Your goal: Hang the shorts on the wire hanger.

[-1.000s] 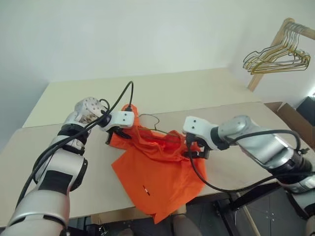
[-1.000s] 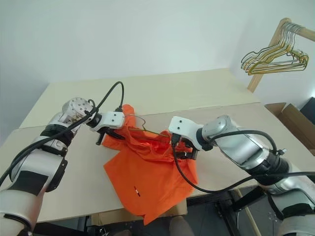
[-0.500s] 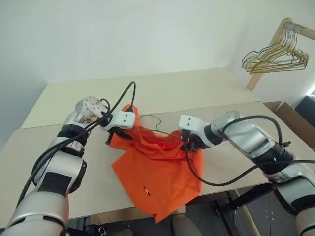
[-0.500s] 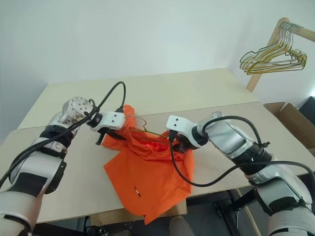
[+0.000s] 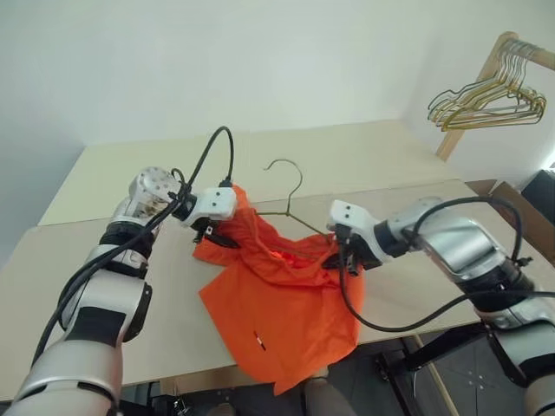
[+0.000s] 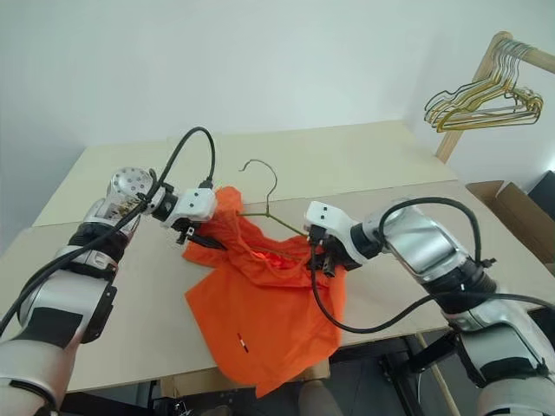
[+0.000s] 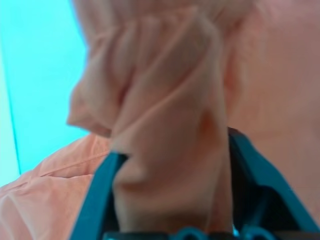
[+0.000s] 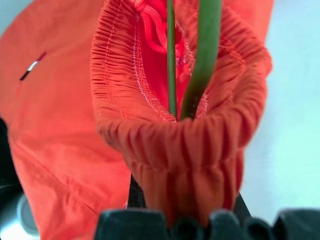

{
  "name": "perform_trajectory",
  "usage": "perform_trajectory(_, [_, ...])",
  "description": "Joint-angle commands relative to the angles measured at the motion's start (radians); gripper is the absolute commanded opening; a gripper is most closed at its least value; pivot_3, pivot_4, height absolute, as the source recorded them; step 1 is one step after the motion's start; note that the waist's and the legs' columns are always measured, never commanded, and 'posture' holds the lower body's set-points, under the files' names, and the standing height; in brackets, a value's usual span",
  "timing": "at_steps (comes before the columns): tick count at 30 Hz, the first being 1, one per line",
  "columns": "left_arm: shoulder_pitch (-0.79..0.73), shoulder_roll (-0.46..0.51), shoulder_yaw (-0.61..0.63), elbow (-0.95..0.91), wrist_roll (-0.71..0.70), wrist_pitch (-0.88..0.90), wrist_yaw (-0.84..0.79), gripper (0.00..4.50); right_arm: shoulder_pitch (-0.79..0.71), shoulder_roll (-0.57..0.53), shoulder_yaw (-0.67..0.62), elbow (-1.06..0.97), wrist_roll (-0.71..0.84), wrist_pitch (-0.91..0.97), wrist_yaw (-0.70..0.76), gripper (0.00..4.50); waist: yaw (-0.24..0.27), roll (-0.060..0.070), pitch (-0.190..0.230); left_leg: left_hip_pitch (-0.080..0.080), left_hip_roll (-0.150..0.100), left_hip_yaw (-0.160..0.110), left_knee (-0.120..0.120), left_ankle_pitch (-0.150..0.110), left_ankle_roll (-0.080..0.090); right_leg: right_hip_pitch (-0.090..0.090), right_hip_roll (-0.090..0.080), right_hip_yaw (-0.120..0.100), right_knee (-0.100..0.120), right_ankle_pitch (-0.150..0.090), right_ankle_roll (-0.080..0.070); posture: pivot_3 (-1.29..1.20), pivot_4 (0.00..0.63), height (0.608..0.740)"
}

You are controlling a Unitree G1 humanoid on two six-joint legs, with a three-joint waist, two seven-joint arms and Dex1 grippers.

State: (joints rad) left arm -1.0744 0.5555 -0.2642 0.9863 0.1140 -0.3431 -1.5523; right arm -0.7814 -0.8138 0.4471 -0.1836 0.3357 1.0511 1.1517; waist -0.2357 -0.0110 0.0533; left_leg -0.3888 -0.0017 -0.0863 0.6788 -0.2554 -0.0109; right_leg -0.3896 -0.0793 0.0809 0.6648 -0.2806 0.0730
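The orange shorts (image 5: pixel 277 299) lie on the near table (image 5: pixel 130 329), one leg hanging over its front edge. Both grippers hold the gathered waistband up off the table. The wire hanger (image 5: pixel 298 182) stands tilted with its hook up, and its lower wires (image 8: pixel 205 50) run down inside the waistband. My right gripper (image 5: pixel 349 257) is shut on the waistband's right end, where the wires enter. My left gripper (image 5: pixel 217 236) is at the waistband's left end. Its fingers (image 7: pixel 95 200) stand apart with a bunch of waistband between them.
A wooden rack (image 5: pixel 486 61) with bunched gold and green hangers (image 5: pixel 486 100) stands at the far right. A second table (image 5: pixel 329 147) adjoins behind. A cardboard box (image 5: pixel 520 208) sits past the right edge. My arms' black cables loop over the shorts.
The right gripper, open a second ago, has shut on the waistband's right end. The hanger's hook has swung from flat to upright. The left gripper's fingers have spread.
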Motion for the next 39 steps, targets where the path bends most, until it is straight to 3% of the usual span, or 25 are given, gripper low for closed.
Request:
perform_trajectory(1, [-0.033, 0.047, 0.05, -0.011, -0.029, 0.014, 0.026, 3.44, 0.056, -0.058, -0.13, -0.083, 0.068, 0.062, -0.005, 0.0, 0.001, 0.0, 0.0, 0.0, 0.0, 0.0, 0.0, 0.0, 0.0, 0.0, 0.0, 0.0, 0.0, 0.0, 0.0, -0.18, 0.0, 0.74])
perform_trajectory(3, [-0.036, 0.07, 0.078, -0.012, -0.041, 0.031, 0.051, 4.13, 0.125, -0.1, -0.206, -0.128, 0.109, 0.108, -0.02, 0.0, 0.001, 0.0, 0.0, 0.0, 0.0, 0.0, 0.0, 0.0, 0.0, 0.0, 0.0, 0.0, 0.0, 0.0, 0.0, -0.18, 0.0, 0.74])
perform_trajectory(5, [-0.038, 0.086, 0.126, -0.04, -0.083, 0.076, 0.067, 4.47, 0.204, -0.134, -0.31, -0.178, 0.155, 0.177, -0.05, 0.0, 0.002, 0.0, 0.0, 0.0, 0.0, -0.001, 0.0, 0.0, 0.0, 0.0, 0.0, -0.001, 0.0, 0.0, 0.0, -0.18, 0.0, 0.74])
perform_trajectory(8, [-0.022, 0.076, 0.229, -0.176, -0.215, 0.232, 0.088, 4.47, 0.322, -0.156, -0.476, -0.255, 0.205, 0.285, -0.113, 0.0, 0.008, 0.0, 0.0, -0.001, 0.0, -0.003, 0.0, 0.0, 0.0, 0.0, 0.0, -0.001, 0.0, 0.0, 0.0, -0.19, 0.004, 0.74])
perform_trajectory(12, [0.063, 0.052, 0.34, -0.528, -0.456, 0.585, 0.119, 4.47, 0.446, -0.13, -0.7, -0.344, 0.242, 0.434, -0.205, 0.0, 0.017, 0.0, 0.0, 0.0, 0.0, -0.005, 0.0, 0.0, 0.0, 0.001, -0.001, -0.001, 0.0, 0.0, 0.0, -0.22, 0.01, 0.74])
perform_trajectory(16, [0.18, -0.025, 0.404, -0.856, -0.649, 0.856, 0.298, 4.47, 0.529, -0.077, -0.888, -0.398, 0.237, 0.549, -0.303, 0.0, 0.024, 0.002, -0.003, 0.001, 0.0, -0.006, 0.0, 0.0, 0.0, 0.003, -0.001, 0.0, 0.0, 0.0, 0.0, -0.24, 0.01, 0.74])
perform_trajectory(22, [0.329, -0.162, 0.41, -1.178, -0.807, 1.018, 0.547, 4.47, 0.638, -0.032, -1.128, -0.39, 0.263, 0.563, -0.478, 0.0, 0.025, 0.006, -0.012, 0.002, 0.0, -0.004, 0.0, 0.0, 0.0, 0.004, -0.001, 0.003, 0.0, 0.0, 0.0, -0.29, 0.003, 0.74])
perform_trajectory(26, [0.329, -0.209, 0.407, -1.215, -0.864, 1.047, 0.624, 4.47, 0.646, -0.062, -1.254, -0.314, 0.276, 0.563, -0.635, 0.0, 0.015, 0.012, -0.021, 0.005, -0.001, 0.006, 0.0, 0.0, 0.0, 0.007, -0.001, 0.006, -0.002, 0.0, 0.0, -0.32, 0.0, 0.74])
perform_trajectory(33, [0.296, -0.191, 0.393, -1.177, -0.877, 1.023, 0.625, 4.47, 0.598, -0.153, -1.393, -0.109, 0.352, 0.563, -0.801, 0.0, -0.028, 0.014, -0.022, 0.02, 0.001, 0.011, -0.005, -0.004, 0.006, 0.026, 0.003, 0.007, -0.01, -0.005, -0.001, -0.34, 0.001, 0.74])
perform_trajectory(39, [0.293, -0.179, 0.374, -1.161, -0.87, 1.005, 0.604, 4.47, 0.362, -0.183, -1.472, 0.154, 0.237, 0.563, -1.019, 0.0, -0.063, 0.013, -0.022, 0.028, 0.001, 0.014, -0.011, -0.004, 0.006, 0.038, 0.002, 0.01, -0.017, -0.006, 0.001, -0.34, 0.004, 0.74])
